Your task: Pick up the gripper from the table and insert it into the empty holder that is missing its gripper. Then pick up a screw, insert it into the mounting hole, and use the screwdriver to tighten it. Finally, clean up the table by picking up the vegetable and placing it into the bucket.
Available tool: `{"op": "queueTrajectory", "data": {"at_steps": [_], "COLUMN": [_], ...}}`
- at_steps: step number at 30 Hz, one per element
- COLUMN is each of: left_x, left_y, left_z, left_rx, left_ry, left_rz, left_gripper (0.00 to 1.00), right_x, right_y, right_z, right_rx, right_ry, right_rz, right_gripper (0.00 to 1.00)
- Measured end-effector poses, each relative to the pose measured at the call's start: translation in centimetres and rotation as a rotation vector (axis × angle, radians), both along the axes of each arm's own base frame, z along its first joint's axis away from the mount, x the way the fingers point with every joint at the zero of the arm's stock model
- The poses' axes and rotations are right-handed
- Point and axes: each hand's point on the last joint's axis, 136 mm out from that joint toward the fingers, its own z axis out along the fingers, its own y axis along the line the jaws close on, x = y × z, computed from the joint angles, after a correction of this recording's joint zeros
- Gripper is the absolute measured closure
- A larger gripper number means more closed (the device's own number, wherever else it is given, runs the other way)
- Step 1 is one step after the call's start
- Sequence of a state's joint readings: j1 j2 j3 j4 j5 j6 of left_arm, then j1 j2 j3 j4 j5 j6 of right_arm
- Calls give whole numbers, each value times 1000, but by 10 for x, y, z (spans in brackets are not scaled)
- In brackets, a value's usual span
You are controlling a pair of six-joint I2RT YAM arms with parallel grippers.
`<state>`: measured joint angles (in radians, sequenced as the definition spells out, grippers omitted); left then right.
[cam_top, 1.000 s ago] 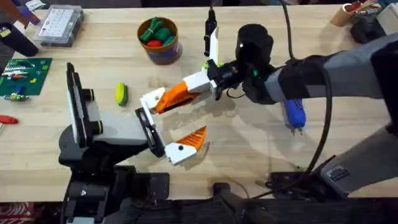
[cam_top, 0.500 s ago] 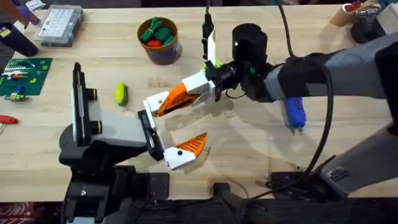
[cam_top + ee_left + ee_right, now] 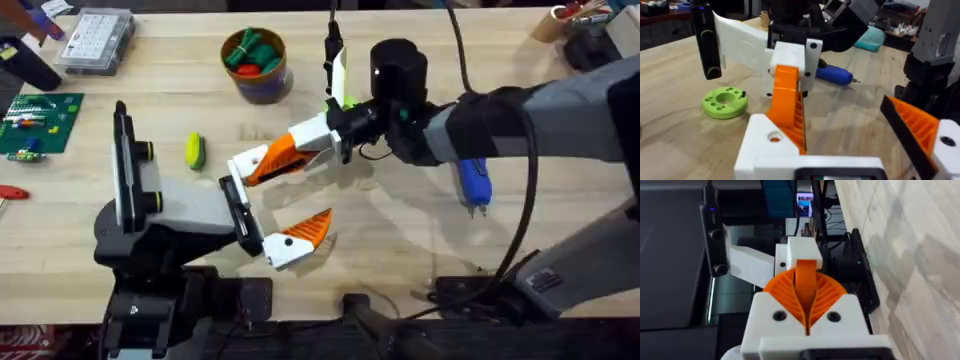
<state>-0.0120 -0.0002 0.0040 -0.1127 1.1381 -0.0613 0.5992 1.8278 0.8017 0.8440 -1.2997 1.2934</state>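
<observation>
Closest to me in the overhead view, the grey-and-black arm lies low along the near edge of the table (image 3: 420, 230), its holder (image 3: 243, 215) angled toward the middle. The shorter orange finger (image 3: 298, 237) sits at the holder's near end. At its far end I see the gripper (image 3: 272, 160), the longer orange ribbed piece, with its white tip just at the bar; I cannot tell whether it is seated. My right gripper (image 3: 338, 132) comes in from the right side, clamped on the orange ribbed part of that piece, and the right wrist view shows its orange pads (image 3: 805, 292) pressed together around it. In the left wrist view the held piece stands just ahead, a green disc (image 3: 725, 102) and a blue screwdriver (image 3: 836, 75) on the wood beyond. The left gripper's fingers stand open. Farther back, the vegetable (image 3: 194, 151) lies alone on the planks, well apart from the bucket (image 3: 256, 62), which holds green and red toy vegetables.
</observation>
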Motion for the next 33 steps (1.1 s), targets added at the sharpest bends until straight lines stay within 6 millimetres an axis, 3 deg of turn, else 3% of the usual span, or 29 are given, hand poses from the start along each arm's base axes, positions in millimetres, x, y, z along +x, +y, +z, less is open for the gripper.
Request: {"op": "queueTrajectory", "data": {"at_steps": [6, 16, 20, 22, 24, 33], "left_x": [0, 1, 0, -7, -12, -15], "left_y": [0, 0, 0, -4, -6, -7], "left_z": [0, 0, 0, 0, 0, 0], "left_rx": [0, 9, 11, 7, 4, 2], "left_ry": [1, -22, -27, -21, -18, -15], "left_rz": [1, 4, 1, -44, -77, -92], "left_gripper": [11, 11, 11, 11, 11, 11], "right_x": [0, 0, -1, 1, 2, 13], "right_y": [0, 4, 5, 6, 7, -3], "right_z": [0, -4, -4, -4, -4, -4], "right_rx": [-1, -15, -15, -15, -16, -13], "right_ry": [0, 1, 1, -8, -10, -7], "right_rz": [-1, -16, -14, -30, -36, -60], "right_gripper": [956, 454, 328, 151, 84, 6]}}
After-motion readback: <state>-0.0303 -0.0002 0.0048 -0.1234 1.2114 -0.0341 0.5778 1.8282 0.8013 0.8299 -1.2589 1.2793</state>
